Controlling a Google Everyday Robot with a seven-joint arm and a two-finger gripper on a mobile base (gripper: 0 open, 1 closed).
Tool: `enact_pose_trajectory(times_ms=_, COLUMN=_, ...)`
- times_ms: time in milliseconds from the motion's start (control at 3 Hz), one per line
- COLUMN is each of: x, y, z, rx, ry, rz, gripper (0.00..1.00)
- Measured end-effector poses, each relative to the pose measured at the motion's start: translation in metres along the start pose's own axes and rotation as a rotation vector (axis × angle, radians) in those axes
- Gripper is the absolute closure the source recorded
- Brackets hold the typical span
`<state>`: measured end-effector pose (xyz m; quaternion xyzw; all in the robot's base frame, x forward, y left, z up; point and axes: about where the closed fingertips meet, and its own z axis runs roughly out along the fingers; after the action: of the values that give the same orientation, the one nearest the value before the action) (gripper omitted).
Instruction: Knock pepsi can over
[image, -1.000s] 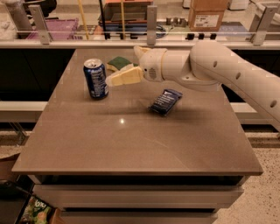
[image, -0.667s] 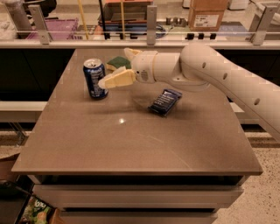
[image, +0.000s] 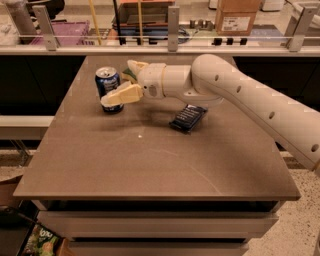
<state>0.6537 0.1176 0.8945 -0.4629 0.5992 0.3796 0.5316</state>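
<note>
The pepsi can (image: 106, 81), blue with a silver top, stands upright at the back left of the brown table (image: 150, 165). My gripper (image: 118, 83) reaches in from the right on a white arm (image: 240, 95) and is right beside the can. It is open. Its near finger (image: 122, 94) lies across the can's lower right side. Its far finger (image: 135, 65) is behind, to the right of the can's top. Nothing is held.
A flat dark-blue snack bar wrapper (image: 188, 117) lies right of the table's middle, under the arm. A small green object (image: 125, 74) shows behind the gripper. A glass railing (image: 170, 30) and a counter with boxes run behind the table's far edge.
The gripper has moved left toward the can. Its near finger now overlaps the can's lower right side. The can still stands upright in the same spot.
</note>
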Motion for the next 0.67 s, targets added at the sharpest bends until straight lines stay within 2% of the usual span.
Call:
enact_pose_trajectory(times_ms=333, x=0.0028, y=0.007, z=0.0113, rx=-0.002, ry=0.01, rz=0.014, gripper=0.16)
enact_pose_trajectory(times_ms=667, x=0.0022, y=0.0082, z=0.0128, rx=-0.006, ry=0.009, rz=0.013, gripper=0.39)
